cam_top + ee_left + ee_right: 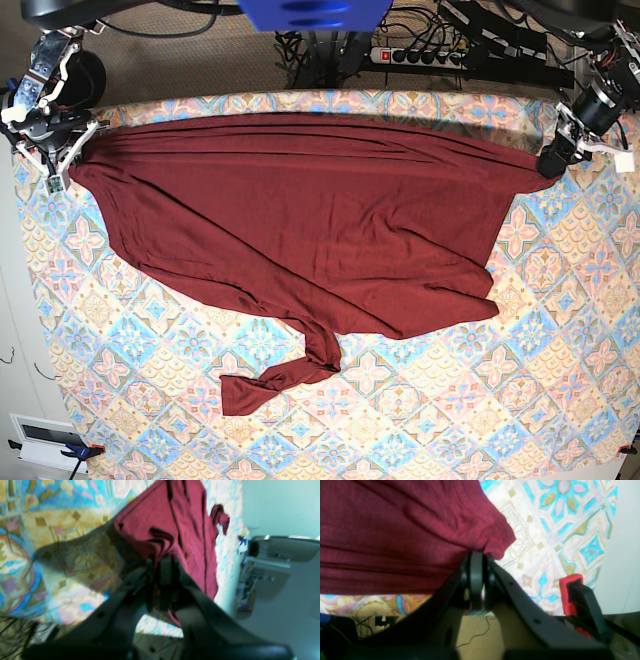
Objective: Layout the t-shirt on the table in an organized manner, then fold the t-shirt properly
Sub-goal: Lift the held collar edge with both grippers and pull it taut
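Base view, left to right: your right end effector [62, 160] sits at the far-left corner of the bench [560, 400], jaws closed tight on one corner of the t-shirt [300, 220]. The right wrist cam confirms it: the two black fingers [476, 580] are pressed together w/ maroon cloth pinched at their tips, the rest of the fabric filling the upper left of that view. A red and black clamp [572, 592] grips the bench edge just beside that arm.

From that corner the t-shirt runs across the far side of the bench as one stretched, near-straight top edge w/ long horizontal creases. The body hangs toward the near side in a wide uneven sheet, not flat: diagonal folds across the middle, ragged lower edge. Below centre a twisted strip trails off toward the near-left and ends in a flat tab lying on the patterned cloth. The narrow nearest band of the bench shows only the tile pattern.

Far right: your left end effector [553, 160] is shut on the opposite corner of the shirt, at the bench's far-right edge. In the left wrist cam the fingers [165, 572] are closed w/ fabric bunched between them, cloth rising away in dark pleats.

A power strip [420, 56] and cables lie on the floor behind the bench.
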{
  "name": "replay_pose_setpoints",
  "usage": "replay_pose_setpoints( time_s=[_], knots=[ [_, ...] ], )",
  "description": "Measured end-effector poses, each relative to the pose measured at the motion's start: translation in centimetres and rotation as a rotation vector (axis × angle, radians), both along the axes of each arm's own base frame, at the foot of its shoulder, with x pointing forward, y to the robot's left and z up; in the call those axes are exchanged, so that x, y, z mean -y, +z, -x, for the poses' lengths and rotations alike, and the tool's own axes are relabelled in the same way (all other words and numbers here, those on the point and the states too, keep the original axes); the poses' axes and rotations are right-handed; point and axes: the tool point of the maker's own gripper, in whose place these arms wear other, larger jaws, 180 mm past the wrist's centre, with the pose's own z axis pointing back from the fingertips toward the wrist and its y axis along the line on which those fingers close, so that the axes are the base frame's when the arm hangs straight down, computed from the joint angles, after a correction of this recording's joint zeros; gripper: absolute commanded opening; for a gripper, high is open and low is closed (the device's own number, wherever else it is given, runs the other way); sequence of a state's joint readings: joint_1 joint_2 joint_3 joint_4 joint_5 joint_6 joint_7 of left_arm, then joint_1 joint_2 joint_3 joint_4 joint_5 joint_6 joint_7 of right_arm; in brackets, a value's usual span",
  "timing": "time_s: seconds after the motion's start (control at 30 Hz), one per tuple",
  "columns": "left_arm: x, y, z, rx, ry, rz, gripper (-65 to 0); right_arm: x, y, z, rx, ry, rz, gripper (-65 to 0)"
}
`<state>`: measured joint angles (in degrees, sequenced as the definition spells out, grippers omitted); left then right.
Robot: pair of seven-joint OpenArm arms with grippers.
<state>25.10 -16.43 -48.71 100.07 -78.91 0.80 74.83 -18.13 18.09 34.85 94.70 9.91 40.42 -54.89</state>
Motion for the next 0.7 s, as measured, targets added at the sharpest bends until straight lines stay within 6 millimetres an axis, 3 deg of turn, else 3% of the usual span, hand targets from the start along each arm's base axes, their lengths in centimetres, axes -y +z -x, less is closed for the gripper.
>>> replay_pose_setpoints(
  time_s=[0.13, 0.27, 0.33, 0.43, 0.53, 0.7],
  knots=[
    [0.5, 0.1, 0.1, 0.005, -0.013, 0.023, -65.0, 0.0, 0.0, 0.1, -0.002, 0.0, 0.001, -64.3],
    [0.9, 0.1, 1.5, -0.018, -0.038, 0.062, -65.0, 0.0, 0.2, 0.1, -0.001, 0.002, 0.01, -64.2],
    [0.2, 0.1, 2.4, -0.048, -0.048, 0.036, -65.0, -0.1, 1.3, -0.4, 0.022, 0.021, 0.036, -64.1],
    [-2.5, 1.4, 3.0, -0.025, 0.022, -0.011, -65.0, -0.4, 2.6, -1.1, 0.042, 0.036, 0.051, -64.1],
    [-3.7, 2.2, 2.7, 0.009, 0.059, -0.022, -65.0, -0.1, 3.0, -1.1, 0.058, 0.028, 0.053, -64.1],
    [-4.3, 0.4, 1.2, 0.019, 0.107, 0.076, -65.0, 0.9, 2.1, 0.2, -0.003, -0.019, 0.054, -64.1]
  ],
)
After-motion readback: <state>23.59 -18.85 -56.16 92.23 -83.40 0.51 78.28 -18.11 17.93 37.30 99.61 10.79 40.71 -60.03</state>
